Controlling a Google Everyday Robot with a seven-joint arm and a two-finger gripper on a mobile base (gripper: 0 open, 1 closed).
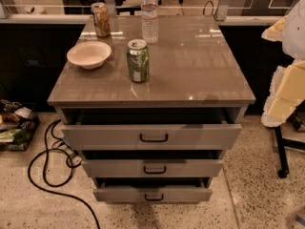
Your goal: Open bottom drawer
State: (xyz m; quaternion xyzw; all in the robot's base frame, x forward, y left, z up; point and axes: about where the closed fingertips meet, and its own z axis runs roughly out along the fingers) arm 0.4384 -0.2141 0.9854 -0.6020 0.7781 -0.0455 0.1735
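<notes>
The grey cabinet [152, 87] stands in the middle of the camera view with three drawers. The bottom drawer [119, 193] is the lowest and looks narrowest, with a small black bar handle [153, 197]. It stands out a little from the cabinet, with a dark gap above its front. The middle drawer [114, 168] and the top drawer [105, 136] also stand out a little. Pale parts of my arm [286, 92] show at the right edge, to the right of the cabinet and well above the bottom drawer. My gripper is partly in view.
On the cabinet top stand a green can [137, 60], a pale bowl [89, 54], a water bottle [149, 14] and an orange can [100, 19]. A black cable [47, 175] loops on the floor at left beside a basket of packets [14, 127]. A black wheeled stand [281, 151] is at right.
</notes>
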